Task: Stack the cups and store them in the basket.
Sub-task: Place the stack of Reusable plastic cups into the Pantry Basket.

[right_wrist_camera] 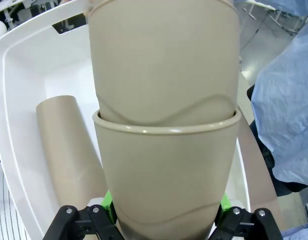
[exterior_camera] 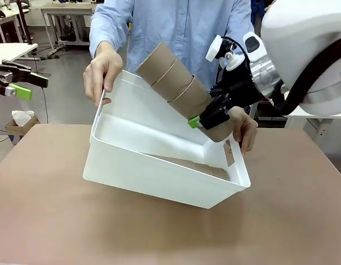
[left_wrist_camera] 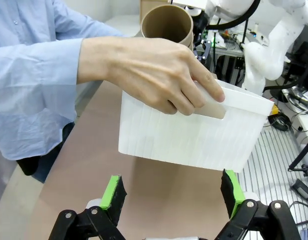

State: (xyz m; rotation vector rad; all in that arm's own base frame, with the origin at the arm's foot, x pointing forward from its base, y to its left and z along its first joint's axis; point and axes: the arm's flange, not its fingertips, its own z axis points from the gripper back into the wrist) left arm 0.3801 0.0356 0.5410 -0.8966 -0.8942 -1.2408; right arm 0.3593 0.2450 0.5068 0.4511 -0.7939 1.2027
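Observation:
A person's hands hold the white basket tilted above the brown table, one hand at each end. My right gripper is shut on the lowest cup of a nested stack of tan paper cups, which slants over the basket's far right side. The right wrist view has the stack between the right gripper fingers, above the basket's floor. One more cup lies on its side inside the basket. My left gripper hangs open at the far left, well away; its green pads stand wide apart.
The brown table spreads in front of the basket. A small cardboard box sits on the floor beyond the table's left corner. The person's hand grips the basket's near handle in the left wrist view.

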